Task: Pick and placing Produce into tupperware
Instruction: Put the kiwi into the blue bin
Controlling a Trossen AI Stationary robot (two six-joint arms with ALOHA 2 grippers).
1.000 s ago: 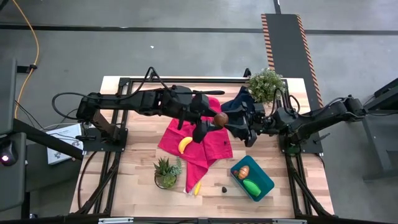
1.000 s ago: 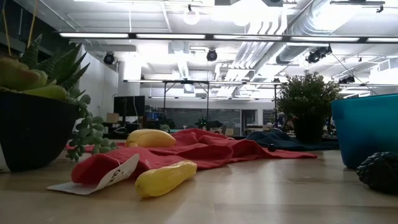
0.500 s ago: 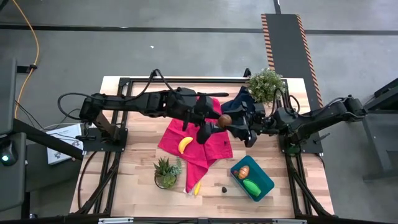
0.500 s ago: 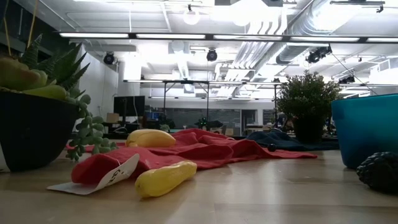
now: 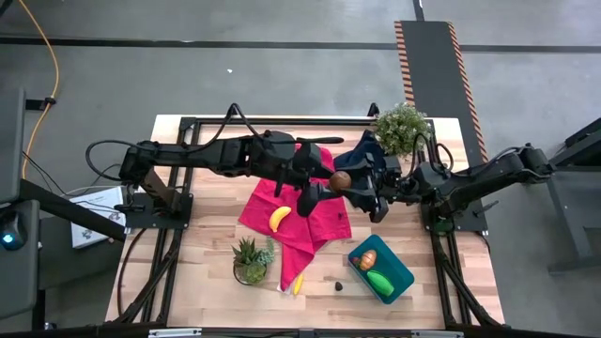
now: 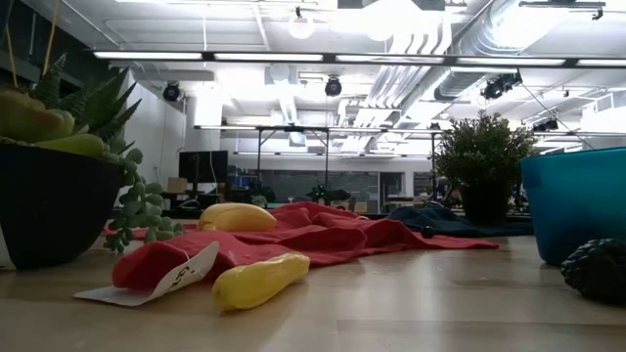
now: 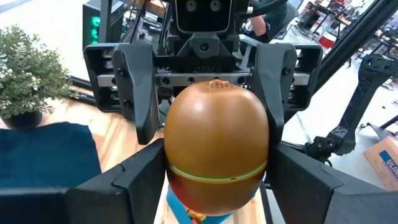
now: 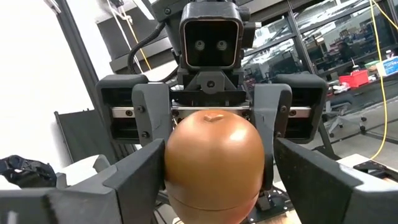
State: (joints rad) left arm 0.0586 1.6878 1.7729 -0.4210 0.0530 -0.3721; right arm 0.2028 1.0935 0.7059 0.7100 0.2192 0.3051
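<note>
Tub (image 5: pixel 380 268) holds three pieces; left tool (image 5: pixel 331 182) grips brown fruit (image 5: pixel 340 180) between right tool's (image 5: pixel 360 191) open fingers (handover); bananas (image 5: pixel 278 219) remain on desk.

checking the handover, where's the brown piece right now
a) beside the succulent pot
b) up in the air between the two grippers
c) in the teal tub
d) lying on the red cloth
b: the brown piece sits above the table, shut in the left gripper, with the right gripper open around it; the tupperware holds only an orange, a green and a small dark red piece.
</note>
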